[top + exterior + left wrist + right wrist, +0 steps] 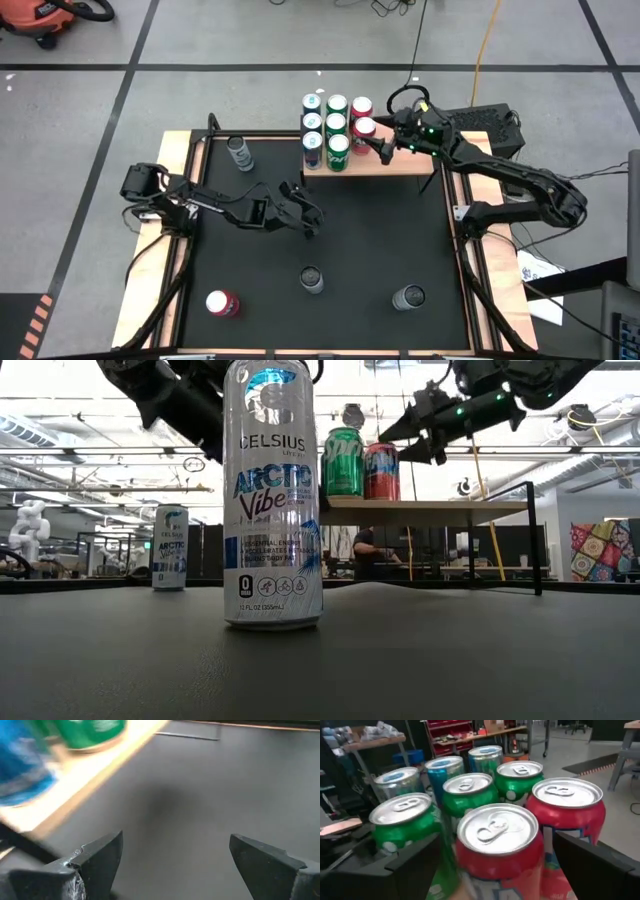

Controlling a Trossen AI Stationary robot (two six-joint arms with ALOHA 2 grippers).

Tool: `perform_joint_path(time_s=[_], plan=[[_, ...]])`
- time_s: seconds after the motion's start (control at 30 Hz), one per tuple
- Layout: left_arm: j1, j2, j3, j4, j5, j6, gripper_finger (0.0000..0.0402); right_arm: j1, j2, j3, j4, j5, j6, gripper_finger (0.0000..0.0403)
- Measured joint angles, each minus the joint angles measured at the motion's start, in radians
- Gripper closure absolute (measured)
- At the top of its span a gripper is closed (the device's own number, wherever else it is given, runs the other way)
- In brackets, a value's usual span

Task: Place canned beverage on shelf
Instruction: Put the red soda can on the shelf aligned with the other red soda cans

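At the shelf's (395, 165) three o'clock end, the right gripper (381, 149), jaws apart, straddles a red can (364, 128); judged best withdrawn straight back. The left gripper (305, 218) waits mid-table, jaws apart.

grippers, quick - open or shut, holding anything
Left gripper: open, empty, over the mat near the shelf.
Right gripper: open around a red can on the shelf, not gripping it.

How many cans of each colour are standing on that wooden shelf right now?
Green cans: 3
Red cans: 2
Blue-and-silver cans: 3
Total on the shelf: 8
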Motion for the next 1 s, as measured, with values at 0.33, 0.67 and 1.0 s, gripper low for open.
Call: perform_joint_path(time_s=[0.33,0.67,1.0], plan=[[-0.129,-0.182,0.0,-0.517,-0.182,-0.231,0.0036,0.128,-0.159,0.0,-0.14,0.005,0.078,0.0042],[-0.411,-0.396,0.018,-0.953,0.064,-0.702,0.0036,0.371,-0.179,-0.066,-0.081,0.135,0.07,0.0042],[-0.664,-0.44,0.161,-1.167,0.267,-0.992,0.0036,0.547,-0.155,-0.19,0.155,0.243,0.115,0.0042]])
